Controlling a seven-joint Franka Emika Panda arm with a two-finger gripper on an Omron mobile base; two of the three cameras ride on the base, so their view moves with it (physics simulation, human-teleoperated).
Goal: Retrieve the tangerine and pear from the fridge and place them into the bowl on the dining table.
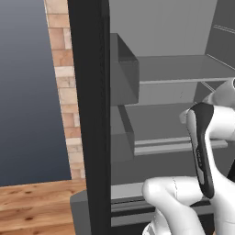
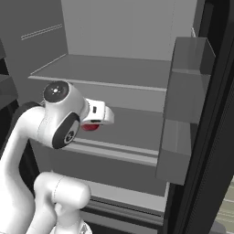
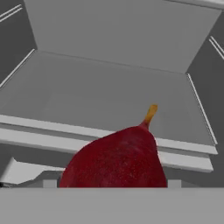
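The fridge (image 1: 89,114) stands open, and its pale grey shelves (image 2: 114,68) are bare. The pear (image 3: 116,162) is dark red with a short yellowish stem. It fills the bottom of the hand view, close up, in front of the middle shelf's (image 3: 109,96) front edge. From the right base view the pear (image 2: 90,127) peeks out as a red patch under the white hand. My gripper (image 2: 93,123) is shut on the pear, just off the shelf lip. The tangerine, the bowl and the dining table are out of view.
Grey door bins (image 1: 124,69) hang on the left door, and more bins (image 2: 187,82) hang on the right door. A brick pillar (image 1: 64,69) and a wooden floor (image 1: 36,206) lie left of the fridge. My own arm (image 1: 202,147) crosses the fridge opening.
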